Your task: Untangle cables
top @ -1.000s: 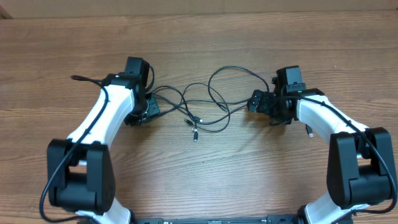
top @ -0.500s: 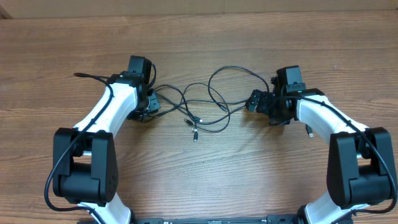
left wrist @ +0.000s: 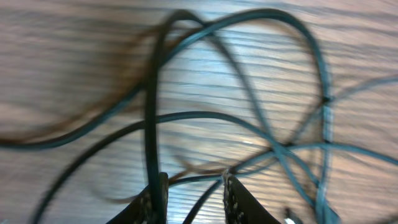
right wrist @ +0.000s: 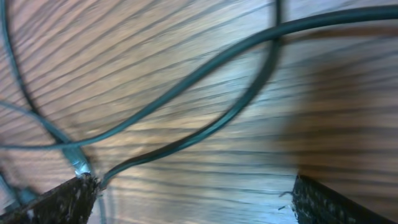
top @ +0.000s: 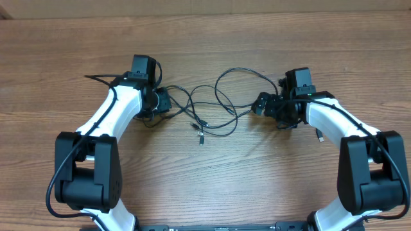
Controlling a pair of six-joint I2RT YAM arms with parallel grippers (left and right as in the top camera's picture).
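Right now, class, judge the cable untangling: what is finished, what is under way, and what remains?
Done: nothing visibly; the cables lie crossed in loops. In hand: the left hand sits over the tangle's left end, strands between its narrowly parted fingers, not clamped; the right hand stands wide open at the right end. Left: grip, pull apart, lay each cable separately.

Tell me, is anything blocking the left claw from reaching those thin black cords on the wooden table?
Nothing visible does. The left gripper sits right at the thin black cables lying on the wooden table. Its jaws are apart, with a strand running between them.
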